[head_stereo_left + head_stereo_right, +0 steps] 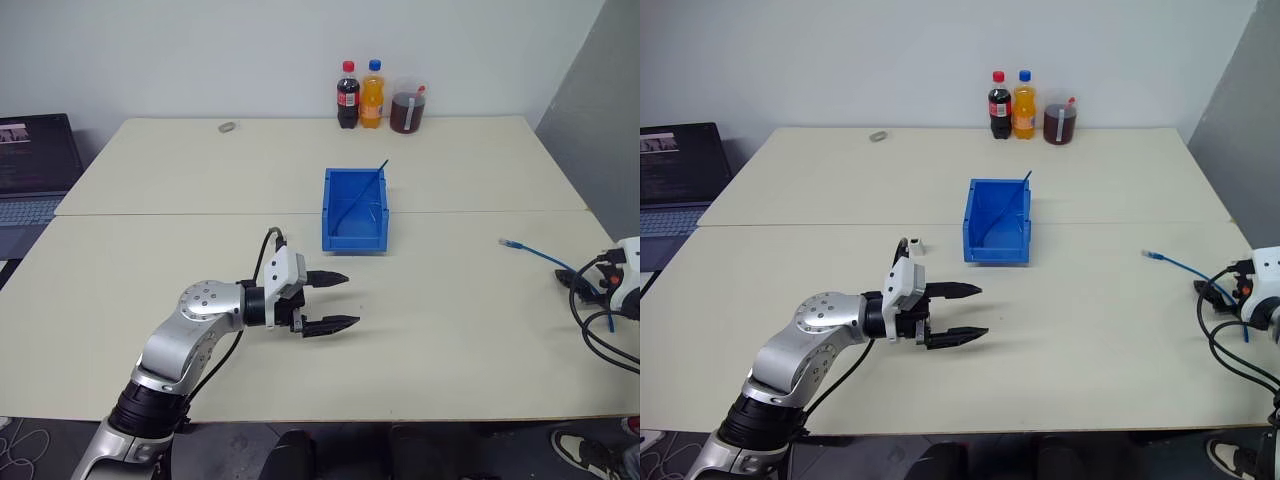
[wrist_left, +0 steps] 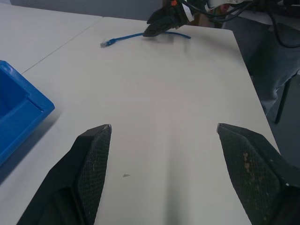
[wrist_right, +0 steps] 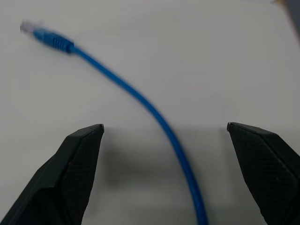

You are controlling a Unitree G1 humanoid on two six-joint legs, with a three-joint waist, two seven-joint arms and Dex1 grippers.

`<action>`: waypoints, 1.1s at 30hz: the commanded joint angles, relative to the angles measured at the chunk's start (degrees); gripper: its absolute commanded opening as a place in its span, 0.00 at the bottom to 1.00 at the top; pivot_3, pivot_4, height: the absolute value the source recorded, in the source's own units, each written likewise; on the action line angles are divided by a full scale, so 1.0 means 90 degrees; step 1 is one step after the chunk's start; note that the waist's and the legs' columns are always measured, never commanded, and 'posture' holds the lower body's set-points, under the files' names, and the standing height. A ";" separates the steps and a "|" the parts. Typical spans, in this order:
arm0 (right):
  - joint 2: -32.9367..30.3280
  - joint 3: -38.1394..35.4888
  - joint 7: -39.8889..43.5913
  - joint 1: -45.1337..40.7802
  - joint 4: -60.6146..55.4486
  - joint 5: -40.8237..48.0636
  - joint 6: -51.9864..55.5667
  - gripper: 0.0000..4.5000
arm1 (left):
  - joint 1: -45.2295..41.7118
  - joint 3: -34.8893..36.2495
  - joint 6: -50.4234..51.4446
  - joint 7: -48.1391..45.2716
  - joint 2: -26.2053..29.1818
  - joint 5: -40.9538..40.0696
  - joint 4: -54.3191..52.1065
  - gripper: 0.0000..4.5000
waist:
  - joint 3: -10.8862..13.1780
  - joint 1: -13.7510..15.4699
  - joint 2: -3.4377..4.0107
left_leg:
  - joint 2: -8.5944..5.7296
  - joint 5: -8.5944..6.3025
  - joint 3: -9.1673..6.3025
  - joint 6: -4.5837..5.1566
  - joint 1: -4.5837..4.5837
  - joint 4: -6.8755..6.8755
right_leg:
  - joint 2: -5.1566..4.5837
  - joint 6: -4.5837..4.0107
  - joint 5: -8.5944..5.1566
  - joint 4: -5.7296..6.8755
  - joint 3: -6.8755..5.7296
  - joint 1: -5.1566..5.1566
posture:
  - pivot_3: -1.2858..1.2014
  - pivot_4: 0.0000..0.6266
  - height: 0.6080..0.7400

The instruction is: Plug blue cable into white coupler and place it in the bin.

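Left gripper [image 1: 958, 312], jaws spread and empty, hovers near the bin [image 1: 997, 250]; right gripper [image 3: 164, 136], agape, straddles the blue cable [image 3: 140, 101]. White coupler [image 1: 919, 243] lies apart. Risk: the slack cable slips aside at closure.

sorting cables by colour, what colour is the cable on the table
Light blue cable with a clear plug; best in the right wrist view.

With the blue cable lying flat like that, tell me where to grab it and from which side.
Grip the blue cable on its straight run just behind the clear plug, probably from above with one finger on each side. It lies flat on the table with bare surface both sides, and the open right gripper already straddles it, leaving the plug free for the coupler.
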 commanded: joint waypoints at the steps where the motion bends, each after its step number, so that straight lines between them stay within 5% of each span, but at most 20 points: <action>1: -0.0283 0.0202 0.0411 -0.0311 0.0588 -0.0208 0.0042 1.00 | -0.0093 -0.0035 -0.0070 -0.0048 -0.0006 -0.0015 -0.0174 0.85 | 0.0002 0.0002 -0.0004 | 0.0000 -0.0001 0.0000 0.0001 0.0000 0.0003 | 0.0000 0.0001 0.0000 -0.0001 -0.0001 0.0001 | 0.52 0.24 1.00; 4: -0.0314 0.0355 0.0506 -0.0448 0.0883 -0.0337 -0.0011 0.90 | -0.0096 -0.0057 -0.0078 -0.0048 -0.0016 0.0008 -0.0195 0.85 | 0.0002 0.0009 -0.0004 | 0.0000 -0.0001 -0.0001 0.0002 0.0000 0.0005 | 0.0000 0.0002 0.0001 -0.0001 -0.0002 0.0003 | 0.52 0.24 1.00; 18: -0.0461 0.0176 0.1283 -0.0456 0.0790 -0.0135 -0.0079 0.06 | -0.0099 -0.0035 -0.0064 -0.0019 -0.0006 0.0039 -0.0169 0.85 | 0.0002 0.0012 -0.0005 | 0.0000 -0.0001 -0.0002 0.0002 0.0000 0.0011 | 0.0001 0.0014 0.0008 -0.0004 0.0000 0.0008 | 0.52 0.24 1.00; 24: -0.0617 0.0287 0.2079 0.0249 -0.0644 -0.0041 -0.0132 0.01 | -0.0016 0.0068 -0.0025 0.0018 0.0109 0.0060 -0.0183 0.85 | 0.0002 0.0013 -0.0005 | 0.0000 -0.0001 -0.0001 0.0001 -0.0001 0.0011 | 0.0000 0.0014 0.0008 -0.0004 0.0001 0.0004 | 0.52 0.24 1.00; 33: 0.0037 0.1140 0.2156 0.1839 -0.5731 0.0529 0.0964 0.01 | 0.0800 0.0520 0.0134 0.0202 0.0590 -0.0050 -0.0591 0.85 | 0.0002 -0.0058 -0.0001 | 0.0010 -0.0001 -0.0004 0.0002 0.0000 0.0009 | 0.0005 0.0016 0.0008 0.0002 0.0003 -0.0005 | 0.52 0.24 1.00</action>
